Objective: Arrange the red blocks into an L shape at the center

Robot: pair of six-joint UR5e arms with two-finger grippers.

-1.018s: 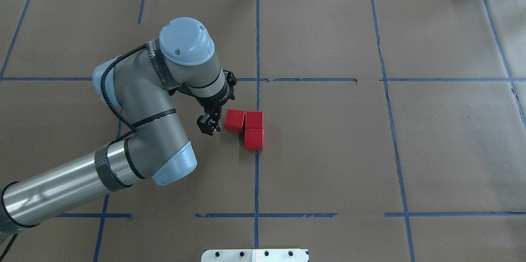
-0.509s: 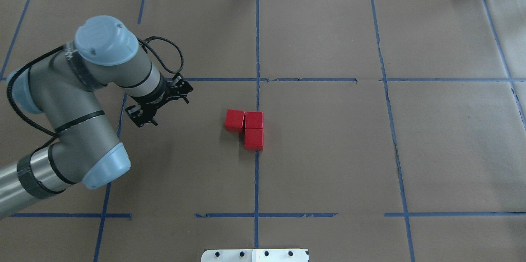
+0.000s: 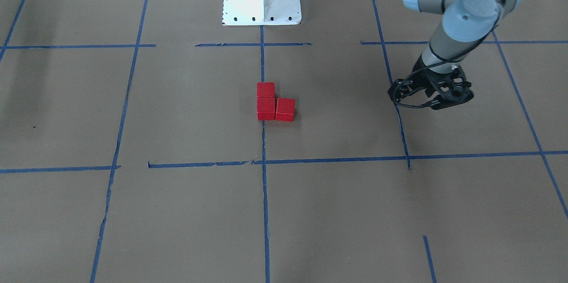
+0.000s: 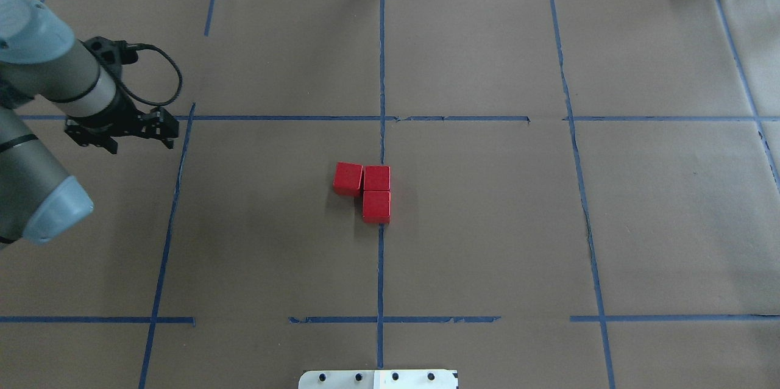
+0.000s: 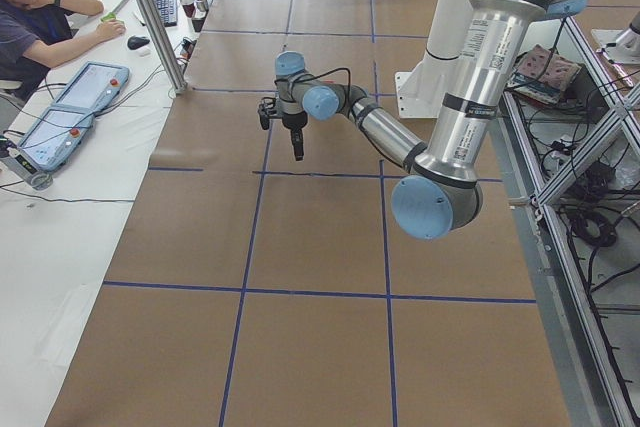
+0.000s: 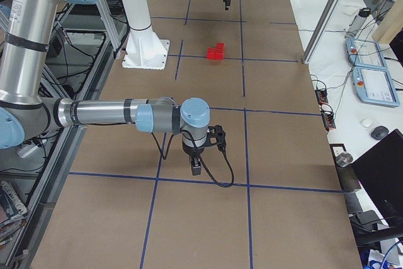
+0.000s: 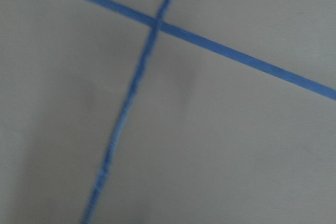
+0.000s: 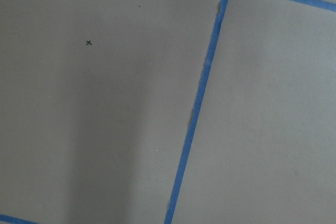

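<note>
Red blocks (image 4: 365, 188), three, lie in the middle of the counter (image 4: 487, 242), a little out from the white base (image 4: 378, 378) at the near edge.
- Two sit in a row on the middle tape line (image 4: 380, 267), one behind the other, faces touching.
- The third lies against the farther one's left side, turned very slightly. Together they make an L.
- No hand touches them.

Left hand (image 5: 297, 152):
- Toward the counter's left end, a little farther out than the blocks and well apart from them.
- Points straight down, above the paper, beside a crossing of tape lines.
- Its fingers are spread wide open, holding nothing.
- Its wrist view is blurred: only brown paper and two crossing blue lines.

Right hand (image 6: 196, 167):
- Toward the counter's right end, pointing down near a tape crossing.
- Seen only from the side; spread or pressed together, cannot tell.

Beyond the far edge, an operator (image 5: 40, 17) sits at a white desk.
</note>
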